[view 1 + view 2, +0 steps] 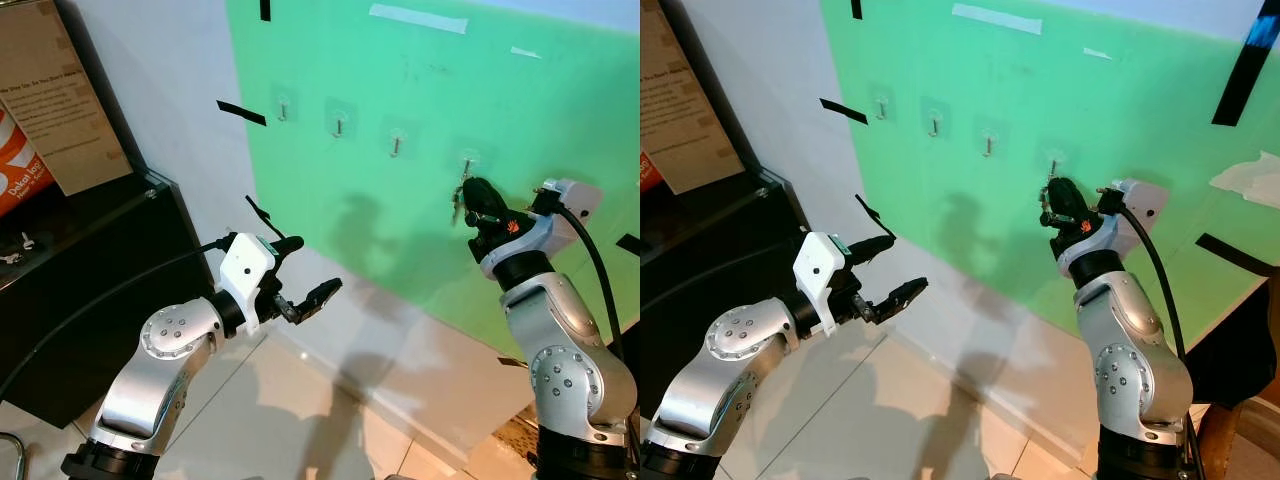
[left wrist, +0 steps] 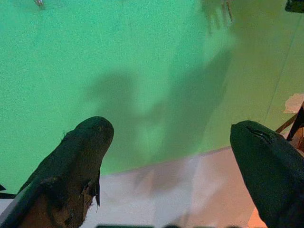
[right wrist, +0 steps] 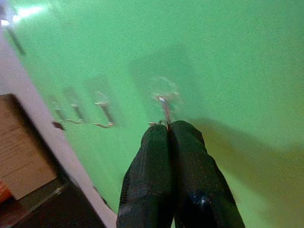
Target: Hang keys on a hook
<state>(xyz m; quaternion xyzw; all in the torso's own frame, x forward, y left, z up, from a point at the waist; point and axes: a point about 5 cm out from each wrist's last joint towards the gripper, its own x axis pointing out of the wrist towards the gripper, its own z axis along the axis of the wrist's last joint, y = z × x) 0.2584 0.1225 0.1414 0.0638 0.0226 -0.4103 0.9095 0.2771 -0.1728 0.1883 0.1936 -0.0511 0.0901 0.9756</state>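
We cannot make out the keys [image 1: 457,205] clearly: they are small and dark beside the right gripper [image 1: 470,192], under the hook [image 1: 467,164] nearest the green panel's [image 1: 420,90] right edge. The right wrist view is blurred, and we cannot tell what its closed fingertips [image 3: 167,130] pinch.

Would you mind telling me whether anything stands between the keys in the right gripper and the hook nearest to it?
Nothing visible does. The right gripper, shut on the keys, sits right at the lower end of the rightmost hook on the green wall, with no bare wall between them.
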